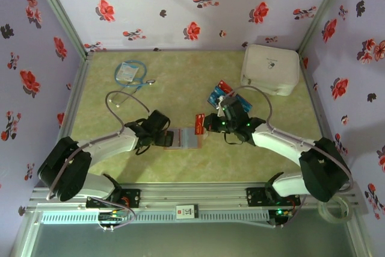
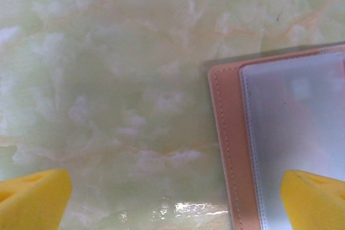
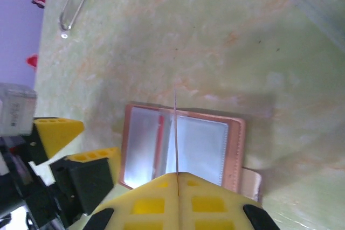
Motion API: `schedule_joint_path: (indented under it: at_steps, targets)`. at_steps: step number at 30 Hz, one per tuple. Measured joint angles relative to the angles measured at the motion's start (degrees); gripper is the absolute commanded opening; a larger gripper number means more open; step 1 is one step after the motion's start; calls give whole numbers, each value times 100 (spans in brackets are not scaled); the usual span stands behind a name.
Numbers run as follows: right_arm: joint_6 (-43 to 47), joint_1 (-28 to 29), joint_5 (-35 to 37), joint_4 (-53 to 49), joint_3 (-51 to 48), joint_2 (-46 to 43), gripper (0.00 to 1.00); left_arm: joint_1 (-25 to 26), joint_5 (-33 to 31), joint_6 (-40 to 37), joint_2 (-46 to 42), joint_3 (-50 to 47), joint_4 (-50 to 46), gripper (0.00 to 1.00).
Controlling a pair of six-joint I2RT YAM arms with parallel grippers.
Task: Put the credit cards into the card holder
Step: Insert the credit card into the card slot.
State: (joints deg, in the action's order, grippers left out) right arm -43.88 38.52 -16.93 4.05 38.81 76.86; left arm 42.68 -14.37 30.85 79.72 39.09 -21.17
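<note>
Yellow-tipped right gripper [image 3: 177, 179]: shut tight on one card, nothing else pinched.
Card [image 3: 175, 127]: thin, seen edge-on in the wrist view and red from above; held up over the holder's right edge.
Holder [image 3: 183, 143]: laid open and flat on the table [image 1: 120, 161], near the middle, between the two grippers. A clear pocket is seen on each side of the fold. A red strip shows in the left pocket; whether a card is seated there cannot be told.
Left gripper [image 2: 172, 203]: spread wide, nothing held. One finger is over the holder's left panel, the other over bare table; contact cannot be told.
Pile [image 1: 219, 95]: red and blue cards, just far-right of the right gripper, well apart from the holder.
Risk, missed pocket: the card is over the holder's right edge, and the pocket mouths cannot be made out, so its edge is likely to be stubbed on the plastic and bent.
Risk, sliding holder: if the holder is not pinned by the left gripper, it may be pushed across the smooth table as the card is pressed in.
Risk, slipped card: only a narrow strip is clamped, so the card may be twisted in the grip on contact.
Risk, blocked mouth: the left panel may be obstructed by the finger above it.
</note>
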Motion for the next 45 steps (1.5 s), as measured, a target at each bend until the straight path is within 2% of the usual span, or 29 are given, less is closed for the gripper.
schedule_joint_path:
  at_steps: [6,13,30,45]
  targets:
    - [-468,151,-111,1182,-393,131,0,149,-79,0,249,42,-79,100]
    - [-616,240,-136,1823,-496,422,0,210,-262,2,284,96,-166,100]
    - [-785,424,-173,2540,-632,1097,0,245,-367,90,111,94,-313,100]
    - [-887,516,-212,2911,-706,1355,0,315,-372,306,83,-42,-293,100]
